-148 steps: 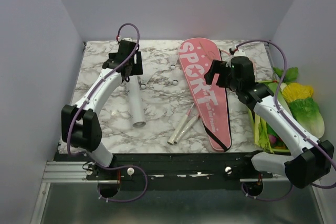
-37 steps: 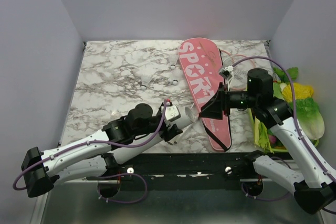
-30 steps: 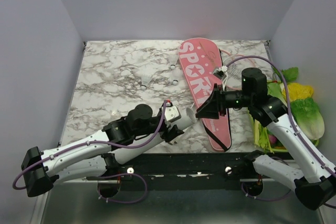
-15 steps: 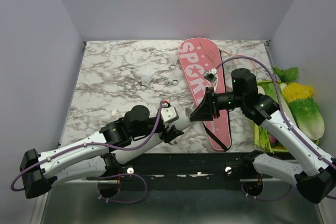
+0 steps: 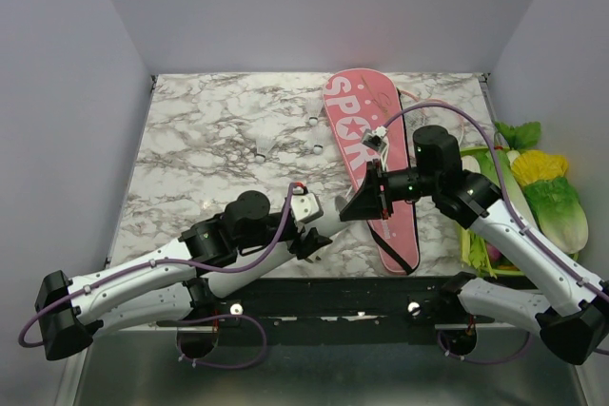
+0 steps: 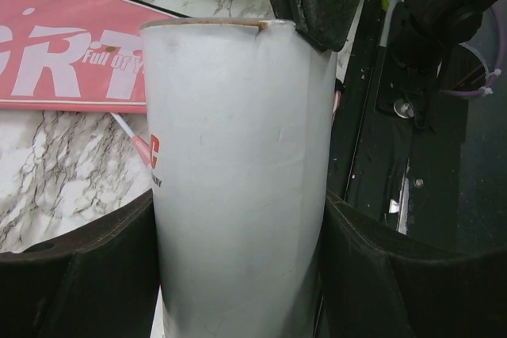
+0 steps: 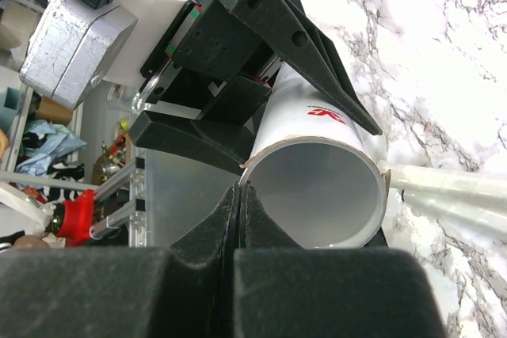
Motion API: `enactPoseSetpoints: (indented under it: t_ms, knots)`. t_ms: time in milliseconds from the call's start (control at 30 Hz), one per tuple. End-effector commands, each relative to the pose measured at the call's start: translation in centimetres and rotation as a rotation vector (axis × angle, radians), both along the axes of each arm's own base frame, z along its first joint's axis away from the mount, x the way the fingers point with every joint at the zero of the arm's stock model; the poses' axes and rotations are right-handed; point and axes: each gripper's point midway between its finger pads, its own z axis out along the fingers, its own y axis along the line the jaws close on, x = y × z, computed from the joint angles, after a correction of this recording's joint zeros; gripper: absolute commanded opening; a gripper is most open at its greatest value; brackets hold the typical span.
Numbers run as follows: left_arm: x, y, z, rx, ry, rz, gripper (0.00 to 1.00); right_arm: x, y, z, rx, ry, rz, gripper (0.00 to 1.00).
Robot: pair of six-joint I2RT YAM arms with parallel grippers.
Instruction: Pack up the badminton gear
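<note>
Nothing packed yet: my left gripper point(image 5: 313, 226) clamps the tube point(image 6: 238, 156), right gripper point(image 7: 239, 194) jaws together at its rim; rackets point(image 7: 451, 188), bag point(image 5: 357, 113) lie on table point(image 5: 209, 140).

Robot lab test cell: plain pale walls point(image 5: 57, 92) box in marble-look table point(image 5: 209, 130) around left gripper point(image 5: 319, 222); alu rail point(image 5: 114, 309) behind it, misc clutter point(image 7: 40, 144) past it.

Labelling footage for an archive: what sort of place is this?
Likely a robotics test cell: plain walls boxing in a marble-patterned table, a left arm and right arm mounted at its near edge.
</note>
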Motion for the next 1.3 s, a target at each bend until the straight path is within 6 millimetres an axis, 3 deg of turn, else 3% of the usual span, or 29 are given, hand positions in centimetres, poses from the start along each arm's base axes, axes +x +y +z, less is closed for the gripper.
enactPoseSetpoints:
  t_ms: [0, 367, 833, 1000, 1267]
  knots:
    - [-0.7, -0.4, 1.2, -0.067, 0.044, -0.005, 0.02, -0.2, 0.5, 0.6, 0.015, -0.008, 0.014, 0.01]
    - [-0.9, 0.1, 1.5, -0.108, 0.039, 0.011, 0.00, -1.3, 0.0, 1.9, 0.052, -0.062, 0.037, 0.01]
    - [-1.4, 0.1, 0.4, -0.088, 0.040, 0.014, 0.00, -0.7, -0.7, 2.6, 0.038, -0.111, -0.046, 0.01]
    - [-1.5, 0.2, 0.4, -0.094, 0.044, 0.015, 0.00, 0.3, -1.1, 3.4, 0.027, -0.144, -0.122, 0.01]
    - [-1.4, 0.3, 0.1, -0.078, 0.045, 0.035, 0.00, 4.5, -2.4, 4.3, -0.052, -0.205, -0.376, 0.01]
